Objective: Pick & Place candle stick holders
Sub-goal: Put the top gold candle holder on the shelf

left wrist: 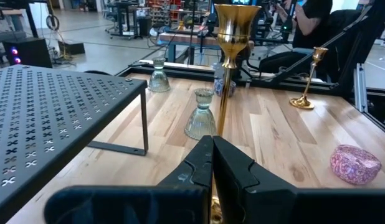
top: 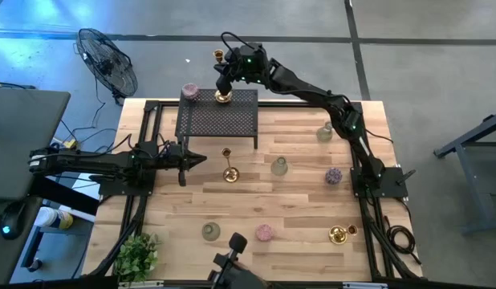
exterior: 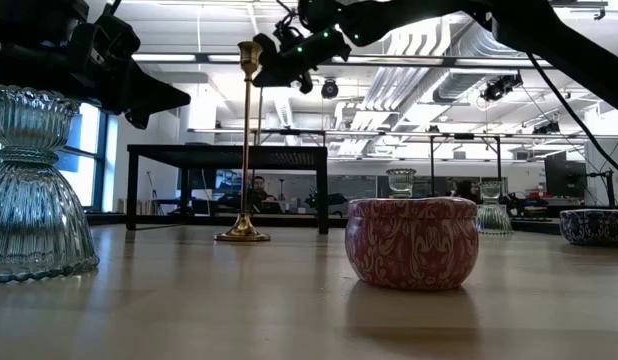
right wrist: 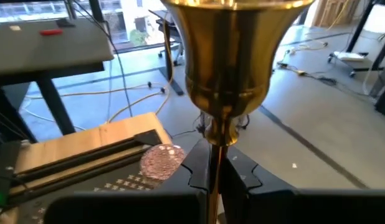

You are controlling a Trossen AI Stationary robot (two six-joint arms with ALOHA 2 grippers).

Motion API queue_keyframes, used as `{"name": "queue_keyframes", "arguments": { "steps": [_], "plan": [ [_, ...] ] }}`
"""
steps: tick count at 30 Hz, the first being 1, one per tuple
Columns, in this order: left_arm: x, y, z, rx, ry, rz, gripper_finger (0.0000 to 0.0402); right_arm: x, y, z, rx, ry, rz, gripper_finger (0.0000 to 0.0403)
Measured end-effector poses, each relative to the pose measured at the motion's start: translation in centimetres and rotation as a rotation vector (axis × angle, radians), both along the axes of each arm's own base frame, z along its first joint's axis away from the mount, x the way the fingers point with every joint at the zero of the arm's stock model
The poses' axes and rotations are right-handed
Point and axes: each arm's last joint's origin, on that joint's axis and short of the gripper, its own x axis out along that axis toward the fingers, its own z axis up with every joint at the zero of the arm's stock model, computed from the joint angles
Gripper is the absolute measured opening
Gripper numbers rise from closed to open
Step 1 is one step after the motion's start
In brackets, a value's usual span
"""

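My right gripper (top: 224, 83) reaches over the far edge of the black mesh rack (top: 217, 120) and is shut on a tall slim gold candlestick (right wrist: 233, 56). A pink round holder (top: 189, 91) sits on the rack's far left corner. A second tall gold candlestick (top: 229, 166) stands on its round base on the table in front of the rack. My left gripper (top: 201, 160) is shut and empty, level, a short way to that candlestick's left, pointing at it (left wrist: 233, 37). My right gripper pinches the candlestick's thin stem (right wrist: 212, 163) between its two fingers, just below the cup. The candlestick stands upright, with its round base (top: 223, 97) at the rack's far edge. Whether the base rests on the mesh, I cannot tell.
On the table are pale-green glass holders (top: 279, 166) (top: 325, 132) (top: 210, 231), pink and purple round ones (top: 334, 176) (top: 265, 233) and a gold one (top: 338, 234). A leafy plant (top: 137, 257) stands at the near left corner. A fan (top: 107, 60) stands beyond the table.
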Motion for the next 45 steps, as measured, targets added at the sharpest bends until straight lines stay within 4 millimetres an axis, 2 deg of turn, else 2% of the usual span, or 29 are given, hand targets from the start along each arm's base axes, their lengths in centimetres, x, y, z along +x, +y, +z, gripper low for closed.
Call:
{"name": "queue_keyframes", "arguments": {
  "steps": [45],
  "plan": [
    [0.0,-0.01,0.0,-0.014,-0.002,-0.003,0.0004,0.32,-0.23,-0.16,-0.04,-0.022,0.002,0.0016]
  ]
}}
